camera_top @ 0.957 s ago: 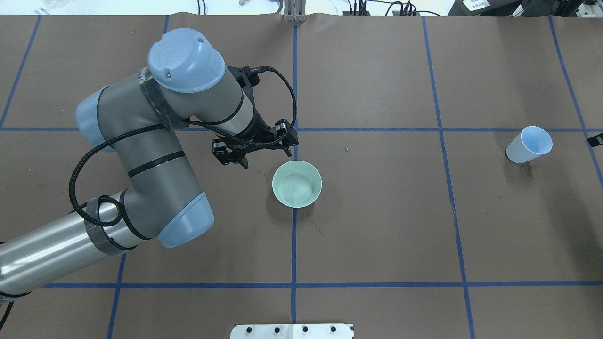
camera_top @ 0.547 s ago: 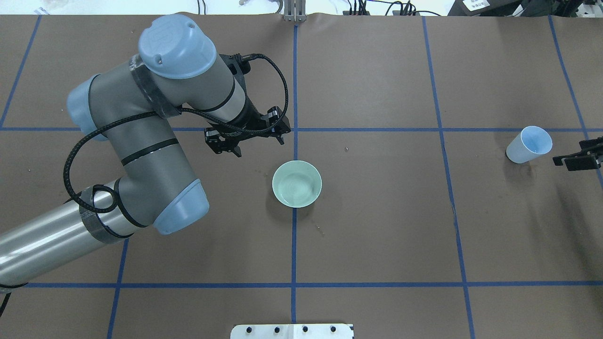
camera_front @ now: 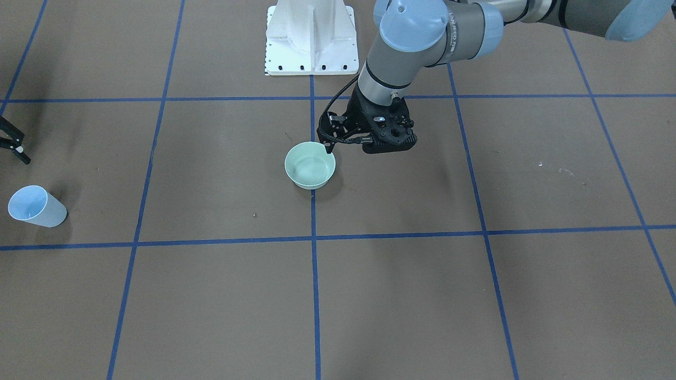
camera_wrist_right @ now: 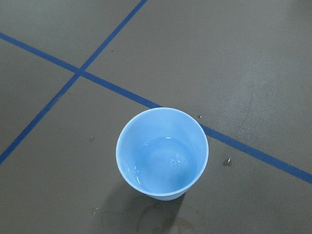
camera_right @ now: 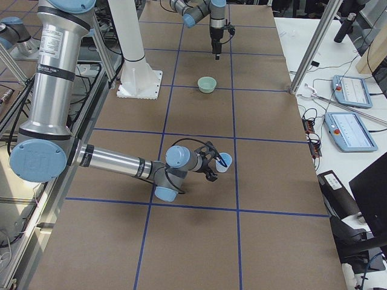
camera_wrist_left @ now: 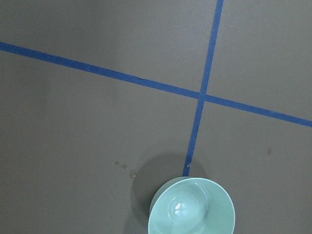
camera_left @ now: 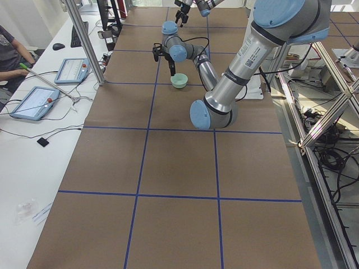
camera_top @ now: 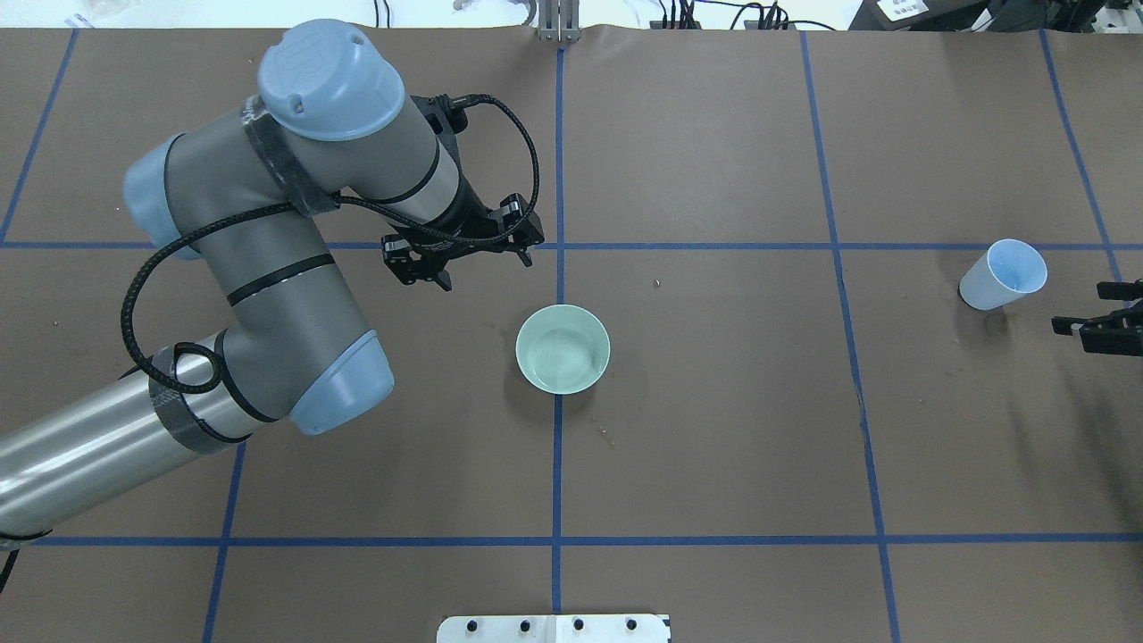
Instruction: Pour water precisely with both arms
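two end effectors, two jobs. the right end effector (camera_top: pixel 1082 306) waits just beside the blue cup (camera_top: pixel 1002 274), spread open and empty, lined up to take it. the water (camera_wrist_right: pixel 163 163) sits low in that cup, which stands upright on the bench (camera_top: pixel 714 446). the left end effector (camera_top: pixel 485 271) hangs near the green bowl (camera_top: pixel 563 348), spread too, holding nothing, maybe to steady it. cup and bowl are well apart, so the cup needs carrying over.
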Controlling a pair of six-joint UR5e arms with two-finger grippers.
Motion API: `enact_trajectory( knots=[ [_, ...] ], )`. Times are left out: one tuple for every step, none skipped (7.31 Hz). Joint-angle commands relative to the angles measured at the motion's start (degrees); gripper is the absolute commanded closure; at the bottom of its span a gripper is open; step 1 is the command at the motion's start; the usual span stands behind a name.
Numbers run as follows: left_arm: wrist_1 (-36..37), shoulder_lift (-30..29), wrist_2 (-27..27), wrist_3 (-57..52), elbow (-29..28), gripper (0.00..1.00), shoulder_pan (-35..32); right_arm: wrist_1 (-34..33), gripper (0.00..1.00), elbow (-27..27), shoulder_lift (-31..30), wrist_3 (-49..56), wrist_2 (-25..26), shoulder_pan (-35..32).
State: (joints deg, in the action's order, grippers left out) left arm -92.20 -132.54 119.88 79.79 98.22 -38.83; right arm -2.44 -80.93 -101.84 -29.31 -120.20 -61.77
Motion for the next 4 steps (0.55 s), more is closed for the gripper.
enact_trajectory(
  knots=[
    [0.0, 0.0, 0.0, 0.1, -0.1, 0.01, 0.1, 8.7, 0.02, 3.6, 0.1, 0.0, 6.4, 3.5],
    [0.0, 0.0, 0.0, 0.2, -0.1, 0.01, 0.1, 10.3, 0.02, 3.8, 0.4, 0.1, 9.9, 6.5],
    [0.0, 0.0, 0.0, 0.2, -0.1, 0.01, 0.1, 14.4, 0.04, 5.4, 0.4, 0.3, 12.7, 8.7],
    [0.0, 0.0, 0.0, 0.2, -0.1, 0.01, 0.0, 17.2, 0.04, 7.5, 0.9, 0.0, 13.4, 9.6]
  ],
)
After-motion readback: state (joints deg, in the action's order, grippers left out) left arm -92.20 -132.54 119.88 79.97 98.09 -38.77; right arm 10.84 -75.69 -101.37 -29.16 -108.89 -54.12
